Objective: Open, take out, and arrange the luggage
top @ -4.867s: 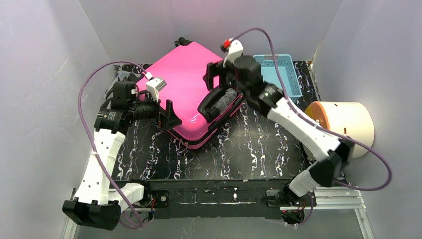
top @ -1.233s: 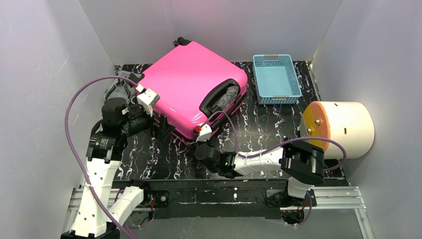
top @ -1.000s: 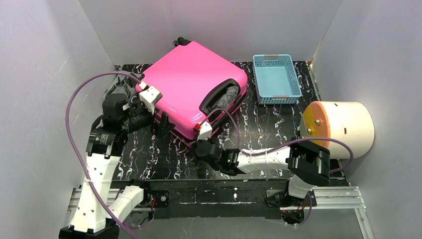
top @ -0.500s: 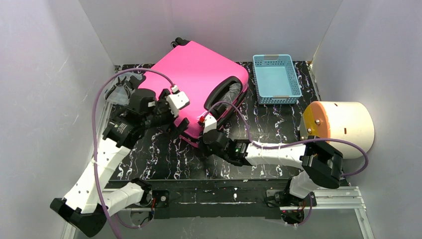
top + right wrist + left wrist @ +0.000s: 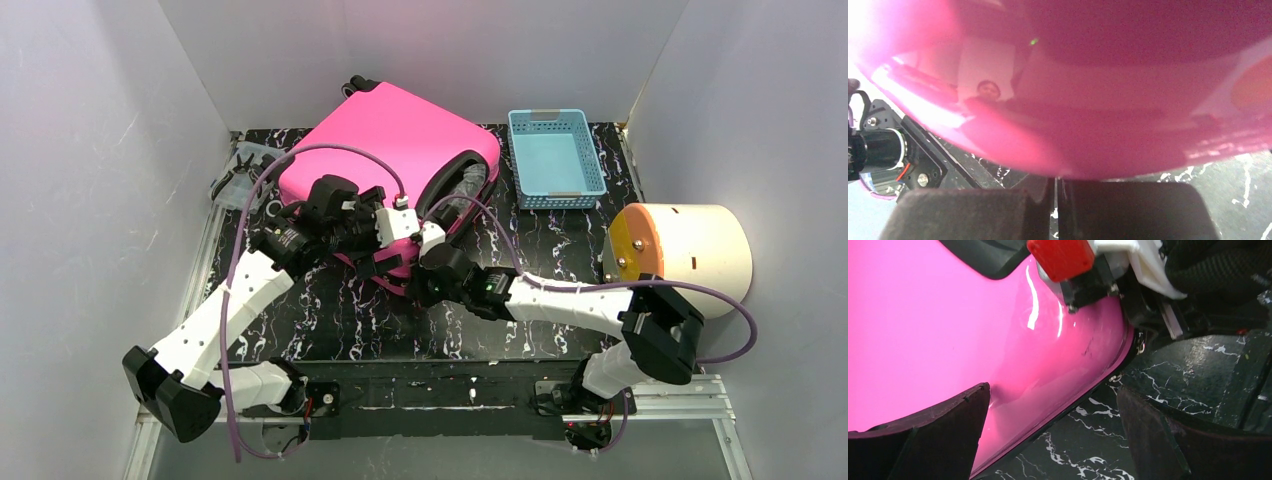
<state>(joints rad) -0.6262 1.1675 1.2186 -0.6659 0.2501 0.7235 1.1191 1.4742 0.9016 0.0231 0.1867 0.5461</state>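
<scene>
The luggage (image 5: 385, 135), a hot-pink hard-shell suitcase, lies flat at the back of the table; a black-rimmed gap (image 5: 457, 190) on its right side shows crinkled clear plastic. My left gripper (image 5: 385, 265) is open at its near corner. In the left wrist view the left gripper (image 5: 1053, 437) has one finger (image 5: 933, 435) over the pink shell (image 5: 948, 330) and the other (image 5: 1168, 440) over the table. My right gripper (image 5: 422, 268) is shut just to the right of it. In the right wrist view the right gripper (image 5: 1055, 210) touches the shell's underside (image 5: 1073, 100), nothing visible between its fingers.
A light-blue basket (image 5: 556, 158) stands at the back right. A cream cylinder (image 5: 690, 255) with an orange end lies at the right edge. Clear plastic items (image 5: 240, 170) sit at the back left. The two grippers are nearly touching. Grey walls enclose the black marbled table (image 5: 520, 250).
My left arm has swung right along the suitcase's near edge to its near corner, staying open. The shut right gripper has moved up to that corner. The suitcase has shifted slightly.
</scene>
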